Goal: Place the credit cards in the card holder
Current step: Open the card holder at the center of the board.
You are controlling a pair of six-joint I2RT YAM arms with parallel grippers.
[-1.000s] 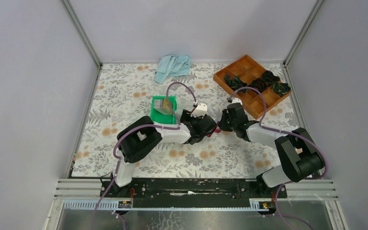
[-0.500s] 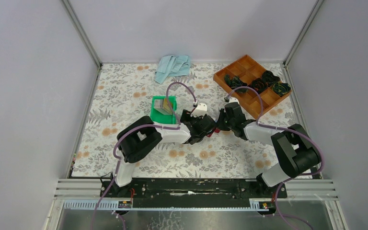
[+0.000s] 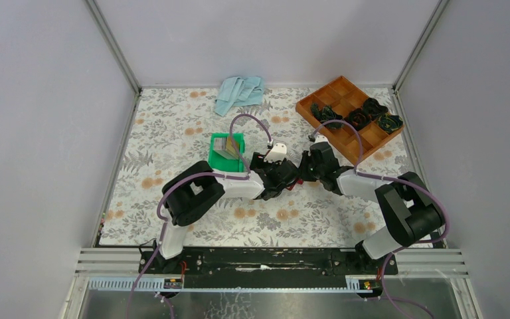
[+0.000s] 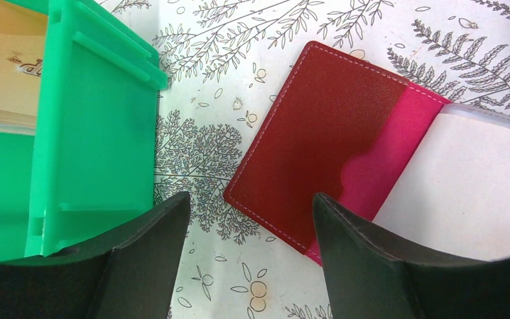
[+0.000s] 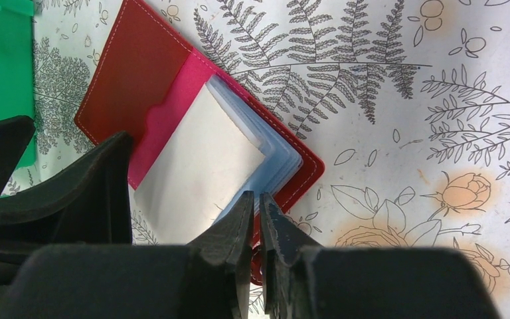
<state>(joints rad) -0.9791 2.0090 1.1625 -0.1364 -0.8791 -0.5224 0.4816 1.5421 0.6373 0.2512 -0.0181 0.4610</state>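
Hovering over the open card holder (image 4: pixel 319 146), your left gripper (image 4: pixel 249 203) has jaws released, likely to steady it. Your right gripper (image 5: pixel 255 199) has jaws nearly clenched at the sleeves (image 5: pixel 280 159); any pinch is unclear. The credit cards (image 4: pixel 0 73) sit in the green bin (image 4: pixel 93 133).

I work in a laboratory test cell. 3 plain grey wall panels (image 3: pixel 265 40) in aluminium framing (image 3: pixel 115 50) enclose my floral-covered counter (image 3: pixel 172 126), and a black mounting rail (image 3: pixel 259 262) is fixed along its near edge.
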